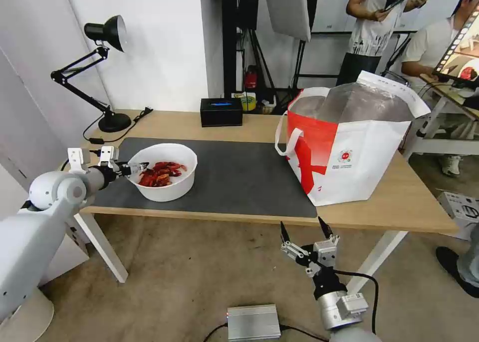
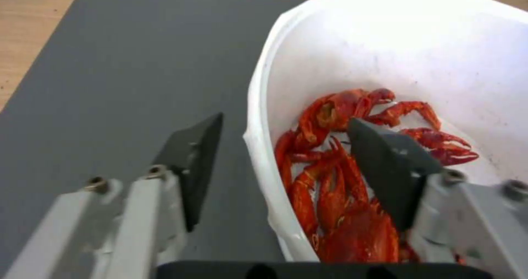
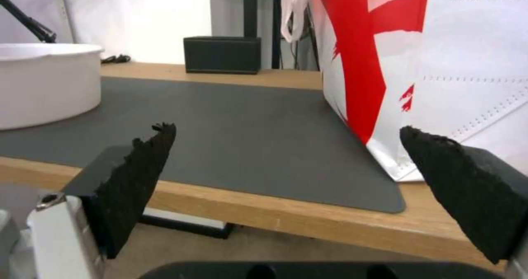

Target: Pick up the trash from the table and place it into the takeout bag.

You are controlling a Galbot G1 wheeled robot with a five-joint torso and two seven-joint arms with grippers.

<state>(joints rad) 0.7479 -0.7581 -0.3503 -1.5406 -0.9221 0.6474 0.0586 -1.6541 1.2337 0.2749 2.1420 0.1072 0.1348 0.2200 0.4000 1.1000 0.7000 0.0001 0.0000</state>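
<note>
Head view: the left gripper (image 1: 133, 169) is at the near-left rim of the white bowl (image 1: 172, 189) of red scraps (image 1: 160, 173), which rests on the dark mat (image 1: 239, 172) of the table (image 1: 419, 202). The takeout bag (image 1: 349, 152) stands upright, well to the bowl's right. The right gripper (image 1: 304, 229) hangs below the table's front edge, fingers spread.

Left wrist view: the fingers (image 2: 195, 163) straddle the bowl wall (image 2: 258, 147), one outside, one inside among the scraps, not yet closed.

Right wrist view: the open pads (image 3: 140, 172) face the mat's edge and the bag (image 3: 440, 64).

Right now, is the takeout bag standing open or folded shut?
Open. The takeout bag stands upright on the table, its mouth spread wide with the silver lining showing inside; one white handle hangs down its side.
</note>
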